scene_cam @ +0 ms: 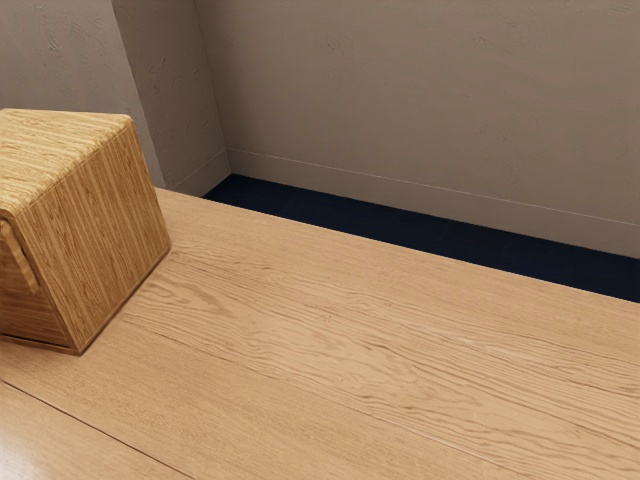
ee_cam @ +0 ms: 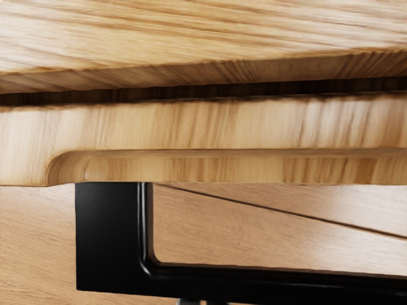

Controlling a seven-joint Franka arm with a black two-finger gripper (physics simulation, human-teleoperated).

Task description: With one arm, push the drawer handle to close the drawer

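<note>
Cabinet: The pale wooden landmark stands on the tabletop, toward the exterior view's left.
Drawer front: At the cabinet's front, a dark slit between it and the cabinet's top edge; whether it is fully seated cannot be told.
Handle: Black and squared, juts out from the cabinet's front.
Tool: What looks like its tip sits at the handle's outer bar, on the side away from the cabinet; how far open it is, or whether it grips anything, cannot be told.
Step in hand: Closing push, apparently in its last stretch.
Next move: Calls for steady, straight pressure toward the cabinet until the drawer front stops, then a clean retreat.
</note>
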